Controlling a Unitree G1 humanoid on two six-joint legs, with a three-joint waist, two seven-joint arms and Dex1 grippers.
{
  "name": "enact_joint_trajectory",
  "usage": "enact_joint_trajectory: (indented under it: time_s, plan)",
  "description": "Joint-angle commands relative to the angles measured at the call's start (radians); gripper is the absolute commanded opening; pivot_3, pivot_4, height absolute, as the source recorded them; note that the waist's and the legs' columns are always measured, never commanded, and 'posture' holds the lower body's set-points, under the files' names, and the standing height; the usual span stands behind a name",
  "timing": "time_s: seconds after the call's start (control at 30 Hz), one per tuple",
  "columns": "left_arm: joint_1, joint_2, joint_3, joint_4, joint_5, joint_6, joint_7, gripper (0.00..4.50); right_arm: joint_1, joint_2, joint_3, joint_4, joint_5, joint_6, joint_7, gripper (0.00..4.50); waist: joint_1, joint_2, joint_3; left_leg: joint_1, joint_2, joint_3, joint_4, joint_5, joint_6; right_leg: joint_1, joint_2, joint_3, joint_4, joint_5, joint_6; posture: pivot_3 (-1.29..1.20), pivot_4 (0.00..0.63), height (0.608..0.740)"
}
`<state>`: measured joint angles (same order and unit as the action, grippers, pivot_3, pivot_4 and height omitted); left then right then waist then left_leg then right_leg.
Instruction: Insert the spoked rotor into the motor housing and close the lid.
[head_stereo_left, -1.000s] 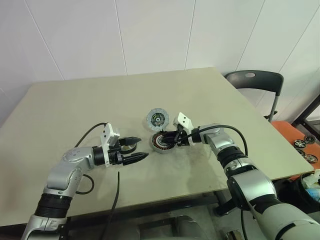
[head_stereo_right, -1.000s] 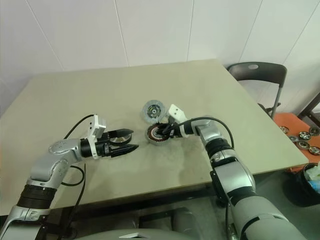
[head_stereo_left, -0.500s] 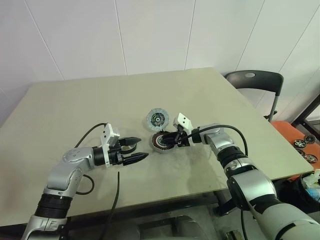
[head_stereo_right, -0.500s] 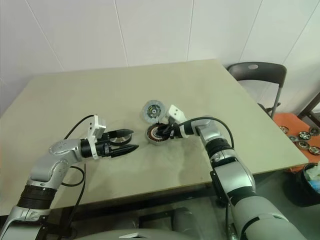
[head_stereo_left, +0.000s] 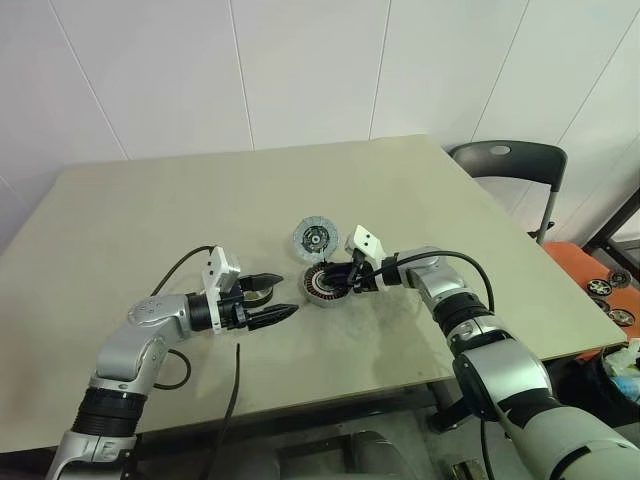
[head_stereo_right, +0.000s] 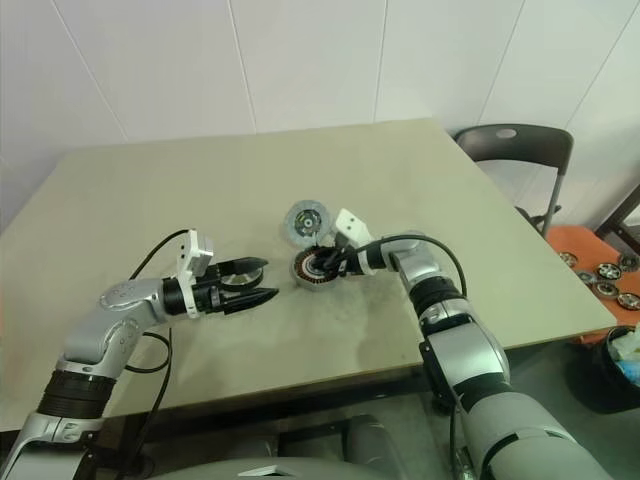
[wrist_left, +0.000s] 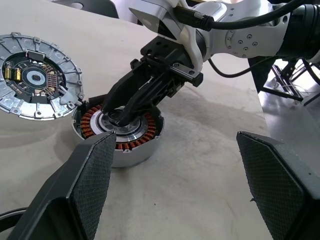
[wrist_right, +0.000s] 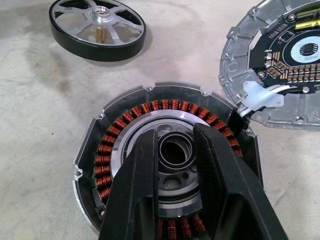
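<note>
The motor housing (head_stereo_left: 312, 293), a grey cup ringed with copper windings, sits mid-table. My right gripper (head_stereo_left: 336, 283) reaches into it from the right. In the right wrist view its fingers (wrist_right: 142, 180) stand narrowly apart on either side of the housing's dark centre hub (wrist_right: 176, 150). The lid (head_stereo_left: 316, 238), a flat grey disc, lies touching the housing's far rim. The spoked rotor (wrist_right: 97, 22) lies flat on the table near the housing. My left gripper (head_stereo_left: 288, 296) hovers open to the housing's left, pointing at it, with nothing between its fingers.
A dark chair (head_stereo_left: 510, 160) stands beyond the table's far right corner. An orange surface with several small wheels (head_stereo_left: 605, 290) lies off the right edge. A black cable (head_stereo_left: 232, 385) hangs from my left arm over the near table edge.
</note>
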<state>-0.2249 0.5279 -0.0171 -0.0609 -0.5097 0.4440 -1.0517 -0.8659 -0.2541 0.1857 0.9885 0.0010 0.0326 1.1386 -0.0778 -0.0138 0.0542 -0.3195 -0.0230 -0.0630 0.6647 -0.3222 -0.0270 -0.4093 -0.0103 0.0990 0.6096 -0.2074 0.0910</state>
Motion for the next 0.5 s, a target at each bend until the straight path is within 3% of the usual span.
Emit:
enact_joint_trajectory:
  time_s: [0.03, 0.5]
  plan:
    - [-0.006, 0.000, 0.008, -0.031, -0.003, -0.018, 0.002, 4.12, -0.021, -0.003, -0.008, -0.005, -0.002, -0.014, 0.004, 0.66, 0.000, 0.000, 0.000, 0.000, 0.000, 0.000, 0.000, 0.000, 0.000, 0.000, 0.000, 0.000, 0.000, 0.000, 0.000, 0.00, 0.000, 0.740]
    - [-0.013, -0.001, 0.005, -0.017, 0.003, -0.026, 0.001, 4.12, -0.017, -0.002, -0.003, -0.024, 0.000, 0.001, 0.042, 0.66, -0.001, 0.000, 0.000, 0.000, 0.000, 0.000, 0.000, 0.000, 0.000, 0.000, 0.000, 0.000, 0.000, 0.000, 0.000, 0.00, 0.000, 0.740]
